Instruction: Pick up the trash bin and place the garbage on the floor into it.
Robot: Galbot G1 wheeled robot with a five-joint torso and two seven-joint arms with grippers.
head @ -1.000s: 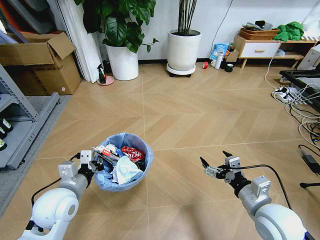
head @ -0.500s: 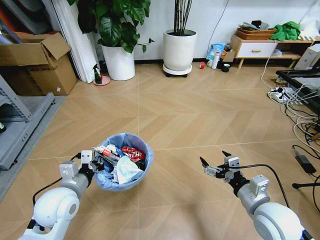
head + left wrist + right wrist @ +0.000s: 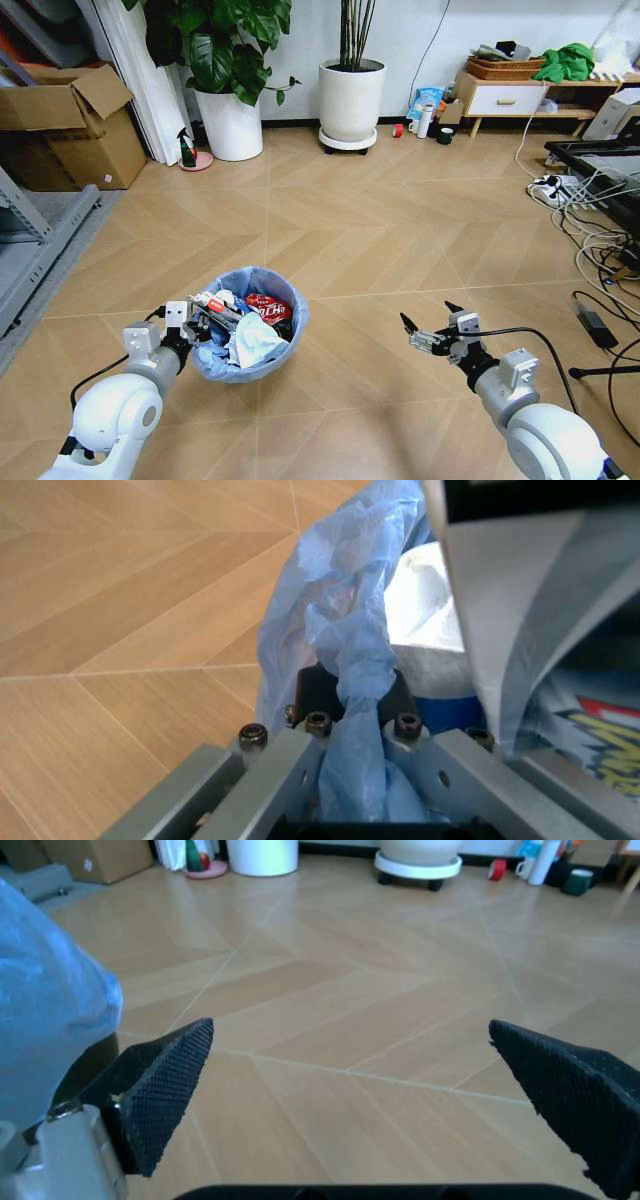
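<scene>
Trash bin, small, round, lined with crinkly light blue plastic bag, sits low over the tan chevron wood-look floor, held by the bag at its near-left rim. Inside: crumpled white paper, red crushed wrapper, other litter heaped to the brim. Left gripper is clamped on a bag fold alone. Judged light; liner slippery and soft. Right gripper hangs to the bin's right, well apart, fingers spread, holding nothing.
</scene>
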